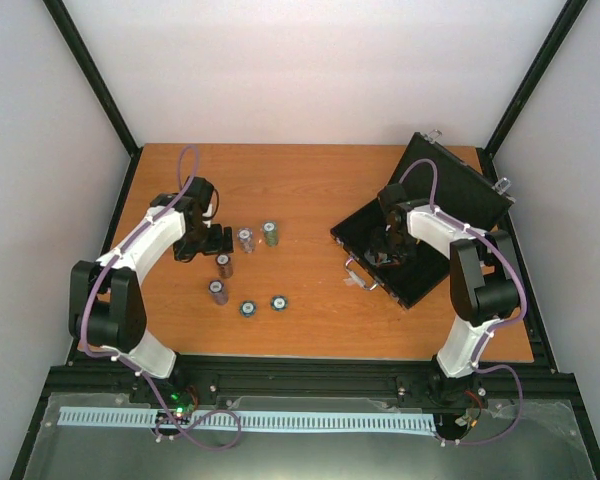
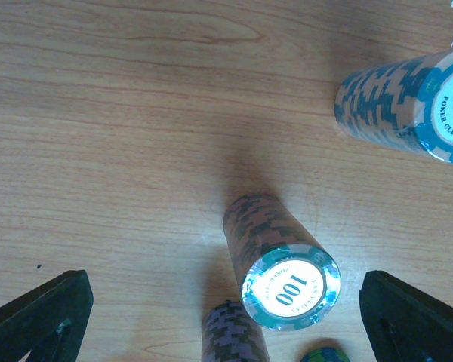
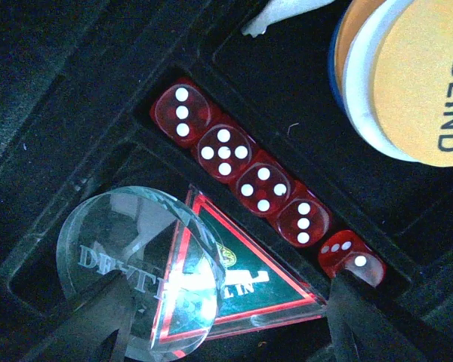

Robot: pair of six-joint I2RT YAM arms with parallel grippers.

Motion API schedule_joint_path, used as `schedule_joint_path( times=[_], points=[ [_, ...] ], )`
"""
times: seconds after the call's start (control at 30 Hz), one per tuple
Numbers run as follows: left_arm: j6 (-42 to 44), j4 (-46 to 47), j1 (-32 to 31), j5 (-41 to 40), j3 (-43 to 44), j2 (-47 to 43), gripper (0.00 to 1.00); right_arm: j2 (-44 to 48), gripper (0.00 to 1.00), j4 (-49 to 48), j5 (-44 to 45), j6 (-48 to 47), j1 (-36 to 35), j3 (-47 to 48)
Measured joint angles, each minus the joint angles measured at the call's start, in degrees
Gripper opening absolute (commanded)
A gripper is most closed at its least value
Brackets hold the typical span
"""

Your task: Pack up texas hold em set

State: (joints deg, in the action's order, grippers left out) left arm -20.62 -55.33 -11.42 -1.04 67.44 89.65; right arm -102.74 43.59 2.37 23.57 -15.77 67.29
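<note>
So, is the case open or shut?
Open: the case has its lid swung back, and red dice sit exposed in a slot inside.

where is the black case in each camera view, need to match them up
top external: the case lies open on the right of the table, lid tipped back toward the far right corner.
left wrist: not in it; only the table and chip stacks.
right wrist: its black inside fills the frame, red dice in a diagonal row.
shared landmark: the right gripper, over the case from above, fingers at the bottom of its wrist view.
</note>
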Motion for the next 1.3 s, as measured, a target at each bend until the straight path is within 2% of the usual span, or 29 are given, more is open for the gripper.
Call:
schedule_joint_path(
  times=[0.37, 0.5, 0.57, 0.7, 0.97, 1.17, 1.3],
  points=[
    [0.0, 0.0, 0.0, 0.0, 0.0, 0.2, 1.0, 0.0, 0.72, 0.0, -0.1, -0.2, 0.0, 0.1],
    [0.0, 0.0, 0.0, 0.0, 0.0, 0.2, 1.0, 2.2, 0.86, 1.5, -0.3, -0.5, 0.0, 0.4],
    [0.0, 0.0, 0.0, 0.0, 0.0, 0.2, 1.0, 3.5, 0.98, 2.8, -0.5, -0.5, -0.1, 1.4],
    [0.0, 0.0, 0.0, 0.0, 0.4, 0.2, 1.0, 5.6, 1.0, 4.8, -0.3, -1.2, -1.7, 5.1],
    [0.0, -0.5, 0.0, -0.5, 2.7, 0.2, 1.0, 4.8, 1.0, 7.2, -0.7, -2.6, -13.1, 11.3],
    [-0.2, -1.9, 0.0, -1.3, 3.6, -1.0, 1.0, -1.5, 1.0, 8.0, -1.9, -5.7, -25.4, 19.1],
    [-0.2, -2.9, 0.0, -1.8, 4.2, -2.3, 1.0, -6.2, 1.0, 8.0, -4.0, -7.6, -30.6, 22.2]
  ],
)
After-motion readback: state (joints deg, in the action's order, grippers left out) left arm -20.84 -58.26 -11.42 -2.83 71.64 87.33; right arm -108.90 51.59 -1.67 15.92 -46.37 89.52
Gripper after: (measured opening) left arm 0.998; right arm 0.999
